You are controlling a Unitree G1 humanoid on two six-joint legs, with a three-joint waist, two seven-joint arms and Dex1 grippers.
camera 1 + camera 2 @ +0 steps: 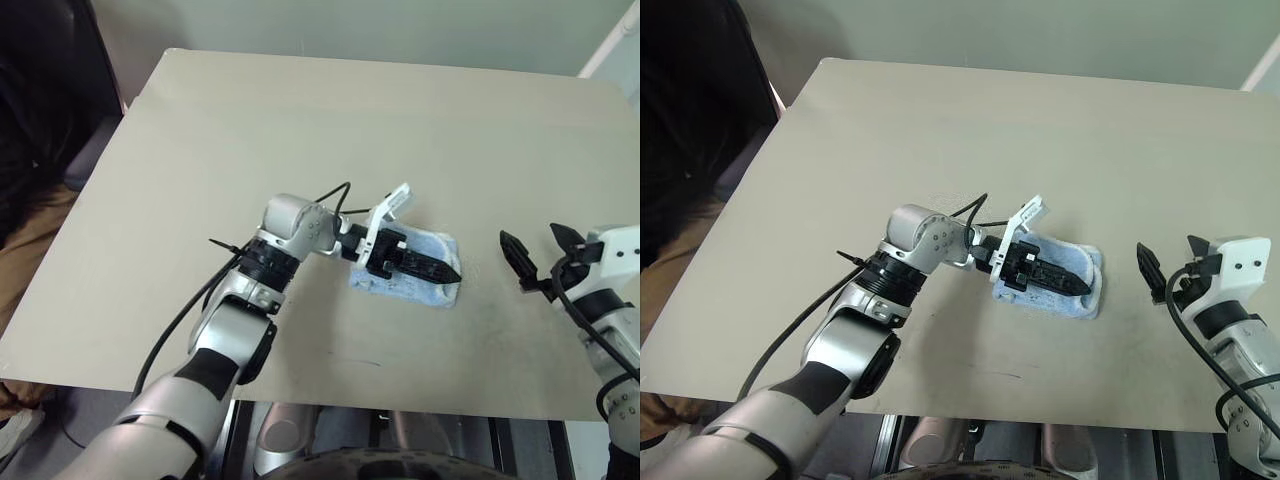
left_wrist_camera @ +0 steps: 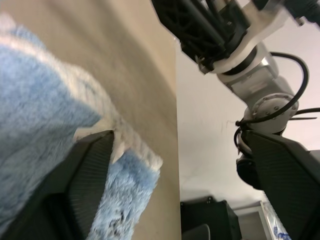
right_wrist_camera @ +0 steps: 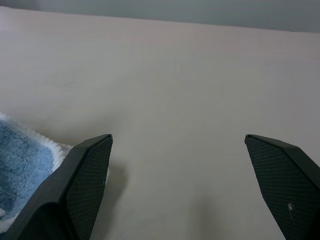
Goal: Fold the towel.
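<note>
Big tan bench (image 1: 300, 150) takes up most of the scene, and the towel (image 1: 425, 285) is the landmark here — it lies flat on the bench near the front edge, bunched into a compact, roughly rectangular light blue bundle with white stitched edging showing along its borders.

The left arm reaches across from the towel's left side, and the left gripper (image 1: 1060, 276) lies low over the towel, pointing along its length toward its right end. In the left wrist view its fingers (image 2: 82, 180) stand spread wide apart; one sits right against the fluffy blue pile and the white edging, the other is well off the cloth. So it's released — nothing pinched between the fingers.

The right gripper (image 1: 538, 256) hovers over bare bench just to the right of the towel, apart from it. Its two black fingers (image 3: 82, 180) are splayed wide with only bench surface between them — loose, not grasping anything. In the right wrist view a corner of the towel, white edge and all, sits just beside one finger.
</note>
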